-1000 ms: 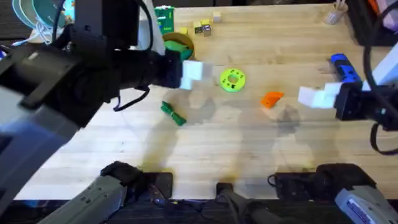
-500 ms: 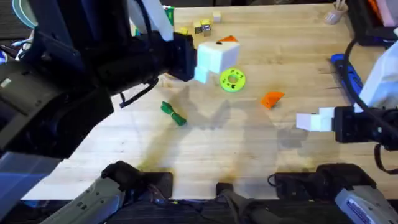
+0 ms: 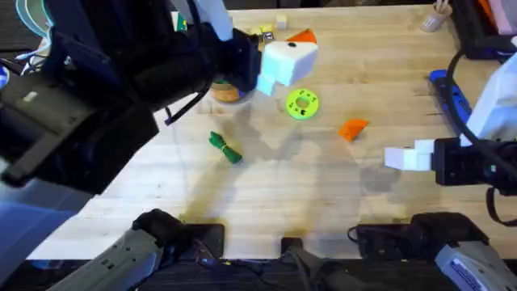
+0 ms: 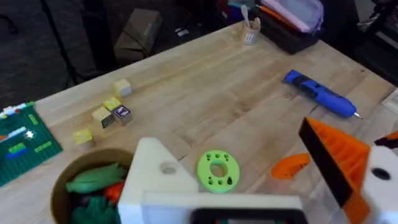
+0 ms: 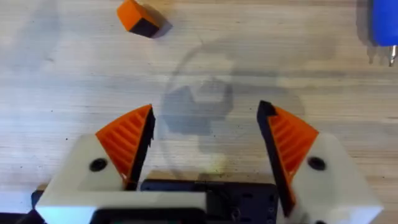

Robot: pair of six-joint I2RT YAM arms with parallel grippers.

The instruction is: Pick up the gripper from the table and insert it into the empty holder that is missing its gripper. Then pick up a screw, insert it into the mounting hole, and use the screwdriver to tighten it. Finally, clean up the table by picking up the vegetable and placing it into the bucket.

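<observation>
Now the left gripper (image 3: 287,58) has risen beyond the lime disc (image 3: 302,103), open and empty; the orange gripper (image 3: 353,128) remains unpicked beside it.

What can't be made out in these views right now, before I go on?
- Bucket: overhead, mostly hidden by the left arm.
- Screwdriver: overhead, partly covered by the right arm.
- Screws: too small to make out.
</observation>
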